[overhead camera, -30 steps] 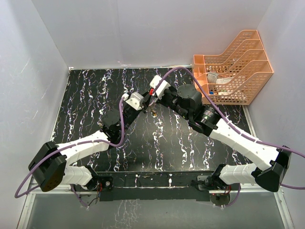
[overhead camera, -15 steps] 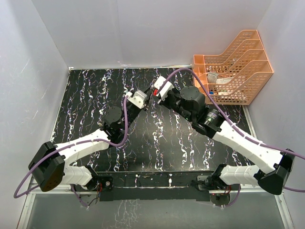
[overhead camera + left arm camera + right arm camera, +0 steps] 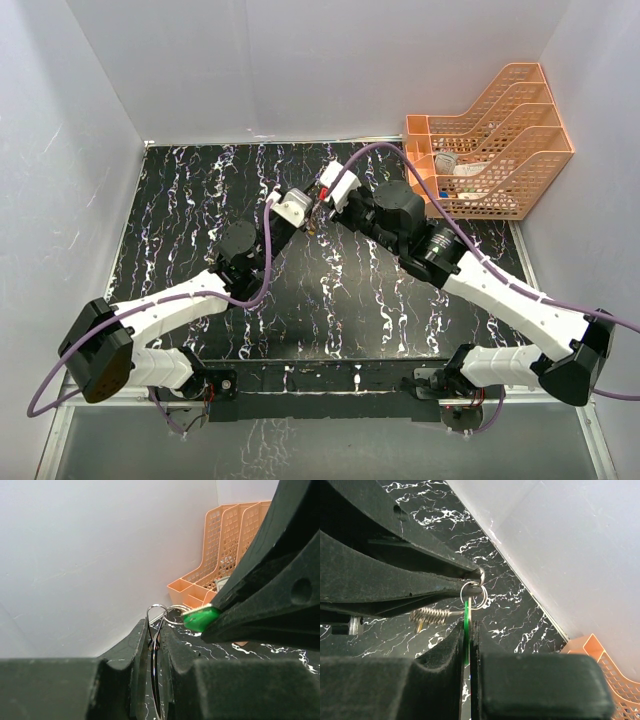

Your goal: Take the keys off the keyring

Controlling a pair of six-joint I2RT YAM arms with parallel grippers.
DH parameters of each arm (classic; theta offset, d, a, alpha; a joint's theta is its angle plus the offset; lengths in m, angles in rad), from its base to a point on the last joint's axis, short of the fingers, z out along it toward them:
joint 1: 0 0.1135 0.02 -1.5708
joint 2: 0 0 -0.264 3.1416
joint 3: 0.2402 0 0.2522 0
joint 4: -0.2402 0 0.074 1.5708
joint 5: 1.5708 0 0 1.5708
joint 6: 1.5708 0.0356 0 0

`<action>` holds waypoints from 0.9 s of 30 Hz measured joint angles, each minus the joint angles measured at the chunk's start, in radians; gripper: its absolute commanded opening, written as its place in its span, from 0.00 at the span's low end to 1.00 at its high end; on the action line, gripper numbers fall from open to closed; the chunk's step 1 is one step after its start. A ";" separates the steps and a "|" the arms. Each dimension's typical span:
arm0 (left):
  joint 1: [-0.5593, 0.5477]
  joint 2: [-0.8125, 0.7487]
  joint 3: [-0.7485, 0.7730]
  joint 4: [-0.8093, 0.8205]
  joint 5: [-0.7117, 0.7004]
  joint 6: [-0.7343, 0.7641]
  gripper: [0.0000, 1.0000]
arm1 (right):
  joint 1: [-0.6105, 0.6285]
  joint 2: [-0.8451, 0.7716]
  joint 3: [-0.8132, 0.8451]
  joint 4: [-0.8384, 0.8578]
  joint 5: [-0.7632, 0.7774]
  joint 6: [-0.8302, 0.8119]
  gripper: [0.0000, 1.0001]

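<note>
My left gripper (image 3: pixel 154 627) is shut on the thin silvery keyring (image 3: pixel 154 680), held edge-on between its pads. My right gripper (image 3: pixel 469 627) is shut on the green-headed key (image 3: pixel 467 622), which hangs on a small wire ring (image 3: pixel 472 595) at the left fingertips (image 3: pixel 445 575). The green key head (image 3: pixel 200 617) also shows in the left wrist view. In the top view both grippers, left (image 3: pixel 303 212) and right (image 3: pixel 322 200), meet above the table's back middle. A coiled metal piece (image 3: pixel 430 615) hangs from the ring. The yellow-headed key is hidden.
An orange mesh file rack (image 3: pixel 490 140) stands at the back right corner; it also shows in the left wrist view (image 3: pixel 220 555). The black marbled tabletop (image 3: pixel 200 200) lies below. White walls enclose the back and sides.
Both grippers have barely moved. They stay joined at the ring, each still shut.
</note>
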 measured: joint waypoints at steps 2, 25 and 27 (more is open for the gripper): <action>0.001 -0.006 0.000 -0.003 -0.002 0.003 0.00 | 0.000 0.009 0.000 0.000 -0.008 0.002 0.00; 0.002 -0.022 0.000 -0.016 -0.026 0.024 0.00 | -0.002 0.028 0.000 0.012 -0.007 0.006 0.00; 0.002 -0.024 0.000 -0.016 -0.026 0.024 0.00 | -0.002 0.022 0.000 0.013 -0.003 0.005 0.00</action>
